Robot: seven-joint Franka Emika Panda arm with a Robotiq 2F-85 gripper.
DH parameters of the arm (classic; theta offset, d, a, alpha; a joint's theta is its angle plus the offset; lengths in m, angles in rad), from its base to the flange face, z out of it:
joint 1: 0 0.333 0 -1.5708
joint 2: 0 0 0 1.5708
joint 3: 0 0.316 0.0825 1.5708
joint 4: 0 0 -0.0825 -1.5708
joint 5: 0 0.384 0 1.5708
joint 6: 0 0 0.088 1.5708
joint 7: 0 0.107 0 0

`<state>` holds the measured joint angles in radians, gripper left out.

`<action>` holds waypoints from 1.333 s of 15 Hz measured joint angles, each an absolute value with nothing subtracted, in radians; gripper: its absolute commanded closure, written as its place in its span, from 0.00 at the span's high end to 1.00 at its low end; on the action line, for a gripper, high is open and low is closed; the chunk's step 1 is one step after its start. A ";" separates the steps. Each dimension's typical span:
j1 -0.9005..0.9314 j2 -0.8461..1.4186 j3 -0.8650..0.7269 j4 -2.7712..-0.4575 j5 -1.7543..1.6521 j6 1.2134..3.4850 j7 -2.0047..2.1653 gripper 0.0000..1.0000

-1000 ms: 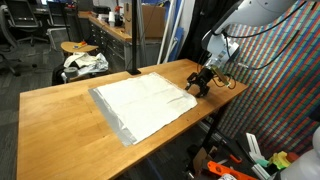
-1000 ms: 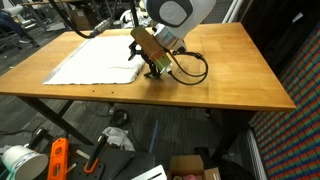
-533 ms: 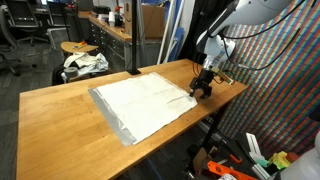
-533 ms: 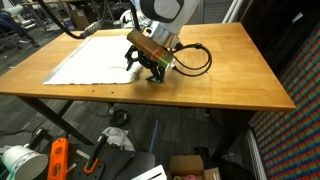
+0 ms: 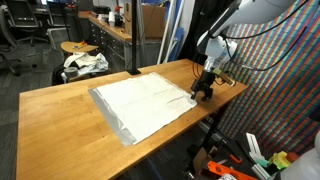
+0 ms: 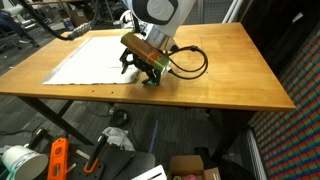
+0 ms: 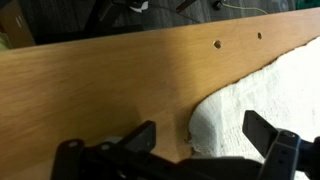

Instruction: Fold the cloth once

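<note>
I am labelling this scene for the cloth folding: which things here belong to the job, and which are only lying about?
Belong to the job:
the cloth, flat on the table
the gripper, fingers open at the cloth's edge

Lying about:
the fabric bundle beyond the table
the orange tool and white container beside the table

A wooden bench (image 5: 60,120) fills both exterior views. Past its far edge, at ten o'clock, sits a white-and-dark fabric bundle (image 5: 84,64). Beside the bench lies an orange tool (image 6: 57,160) at seven o'clock, and on the floor beneath a cardboard box (image 6: 190,167) at five.
</note>
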<state>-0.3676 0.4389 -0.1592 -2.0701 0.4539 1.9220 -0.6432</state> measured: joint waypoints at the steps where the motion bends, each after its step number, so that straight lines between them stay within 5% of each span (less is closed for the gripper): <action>1: -0.368 0.426 -0.157 -2.088 0.457 1.940 -0.651 1.00; 14: -0.338 0.286 -0.125 -2.240 0.550 2.096 -0.676 1.00; 15: -0.337 0.286 -0.124 -2.241 0.550 2.088 -0.676 0.75; 17: -0.336 0.286 -0.123 -2.242 0.550 2.075 -0.676 0.68; 20: -0.336 0.286 -0.123 -2.242 0.557 2.050 -0.676 0.42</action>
<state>-0.3360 0.2857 -0.1233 -2.2420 0.5572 2.0504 -0.6756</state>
